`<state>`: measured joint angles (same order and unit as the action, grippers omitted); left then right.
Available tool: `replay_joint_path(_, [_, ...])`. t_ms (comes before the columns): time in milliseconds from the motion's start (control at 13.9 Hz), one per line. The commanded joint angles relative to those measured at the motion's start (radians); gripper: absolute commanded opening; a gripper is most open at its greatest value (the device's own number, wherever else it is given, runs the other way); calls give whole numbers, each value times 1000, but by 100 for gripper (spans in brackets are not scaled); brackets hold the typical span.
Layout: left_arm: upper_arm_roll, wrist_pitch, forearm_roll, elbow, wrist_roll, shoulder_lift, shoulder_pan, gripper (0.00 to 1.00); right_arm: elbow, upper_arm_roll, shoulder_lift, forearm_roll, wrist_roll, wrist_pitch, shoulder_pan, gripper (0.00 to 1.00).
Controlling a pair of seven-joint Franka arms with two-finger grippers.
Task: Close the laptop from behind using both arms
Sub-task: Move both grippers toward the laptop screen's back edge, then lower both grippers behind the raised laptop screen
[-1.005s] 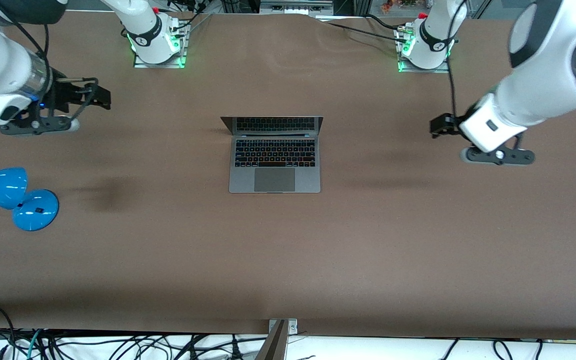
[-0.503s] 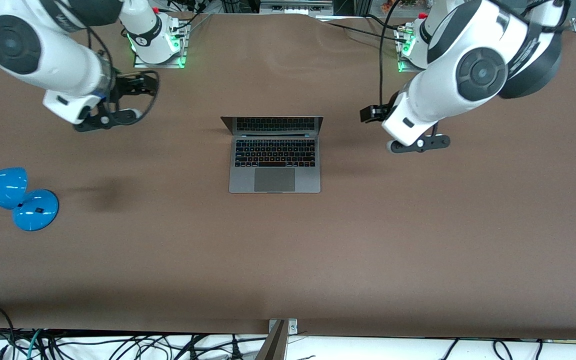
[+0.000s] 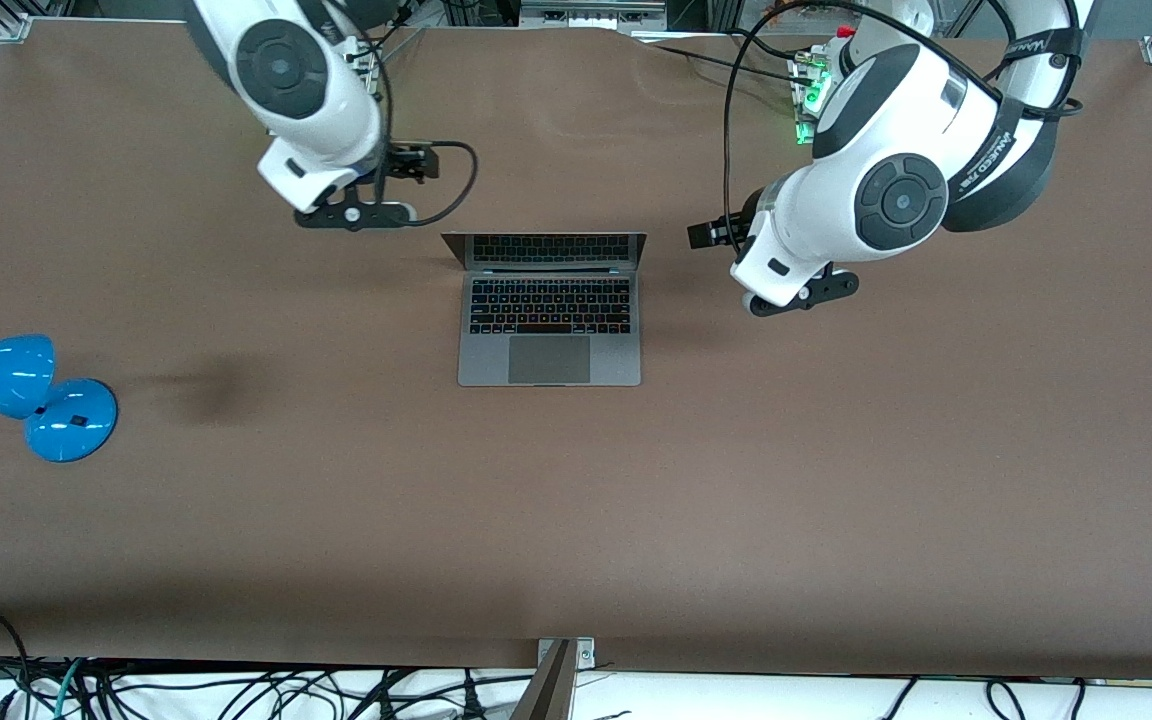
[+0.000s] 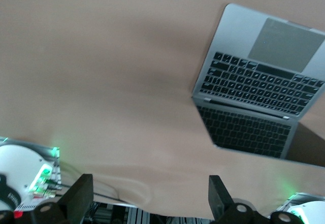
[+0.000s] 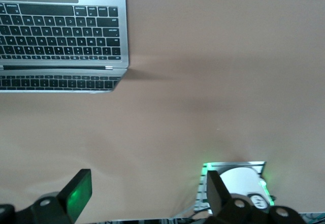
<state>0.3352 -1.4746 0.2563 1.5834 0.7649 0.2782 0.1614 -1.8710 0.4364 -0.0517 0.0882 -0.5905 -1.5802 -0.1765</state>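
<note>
Scanning the front view from its left edge: blue lamp (image 3: 26,395) at lower left, partly cut off by the frame, well apart from everything else. Upper left of centre: right gripper (image 3: 416,163) over bare table (image 3: 576,520), just above the lid's corner in the frame. Its wrist view shows both fingers (image 5: 77,192) set wide apart with nothing between them. Judged reason: an empty tool positioned to push the lid, not grasp it.

Centre: laptop (image 3: 549,310) flat on the table, lid up and screen facing the camera, trackpad toward the lower frame. Lid back and logo not visible in any view.

Right of centre: left gripper (image 3: 711,233) over bare table beside the lid's other corner. Left wrist view shows fingers (image 4: 78,196) spread, empty. Both arms flank the hinge end, consistent with closing from behind the lid; no contact yet.

Fingertips are hard to make out in the front view, partly masked by wrists and cable. Right arm's base is hidden under its own arm.
</note>
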Motion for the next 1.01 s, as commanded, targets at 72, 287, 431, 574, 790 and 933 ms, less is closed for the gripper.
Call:
replay_joint_path(72, [56, -12, 59, 173, 23, -118, 3, 97, -122, 108, 27, 19, -125, -142, 12, 57])
replay_joint_path(287, [103, -9, 96, 187, 68, -91, 6, 59, -112, 127, -11, 86, -167, -178, 12, 0])
replay_joint_path(431, [104, -12, 155, 171, 114, -47, 15, 13, -112, 130, -22, 88, -164, -191, 0, 0])
replay_joint_path(574, [105, -24, 166, 168, 119, -14, 47, 0, -112, 130, -42, 81, -163, -210, -6, 0])
replay_joint_path(790, [105, -87, 185, 168, 158, 34, 99, 0, -108, 130, -83, 30, -164, -225, -32, 0])
replay_joint_path(933, [105, -162, 193, 168, 185, 74, 122, 0, -105, 128, -92, 27, -164, -228, -32, 0])
